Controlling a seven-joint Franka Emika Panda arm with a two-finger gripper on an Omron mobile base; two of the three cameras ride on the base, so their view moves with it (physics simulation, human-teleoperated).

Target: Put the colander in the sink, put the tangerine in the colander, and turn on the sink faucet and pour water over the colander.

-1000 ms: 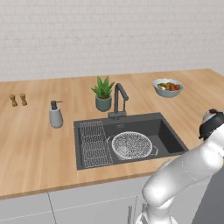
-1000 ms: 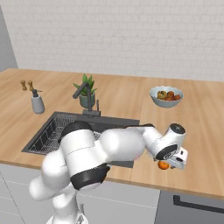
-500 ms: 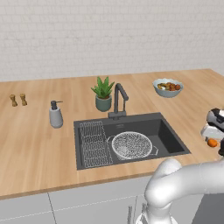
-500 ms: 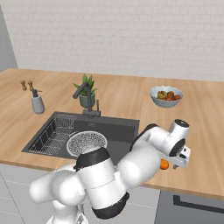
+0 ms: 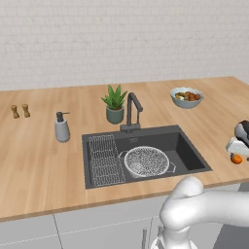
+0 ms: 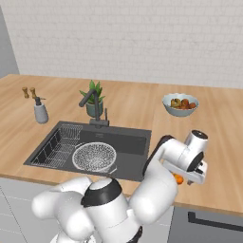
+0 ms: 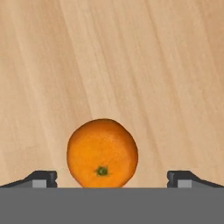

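Surroundings: a potted plant (image 5: pixel 115 103) stands just behind the sink (image 5: pixel 189 155), beside the sink faucet (image 5: pixel 132 111). A soap dispenser (image 5: pixel 61 128) sits to the sink's left, with two small shakers (image 5: pixel 20 111) farther left. A bowl of mixed fruit (image 5: pixel 186 97) rests near the back of the wooden counter (image 5: pixel 44 160), right of the sink. A flat wire rack (image 5: pixel 104 159) lies in the left part of the basin; the colander (image 5: pixel 147 161) sits in the basin beside it.

Nothing stands between claw and fruit. The tangerine (image 7: pixel 102 153) rests on the counter right of the sink, near the front edge, below the spread fingertips (image 7: pixel 43 178) of the gripper (image 7: pixel 112 179), which touch nothing.

No legible writing or brand marks.
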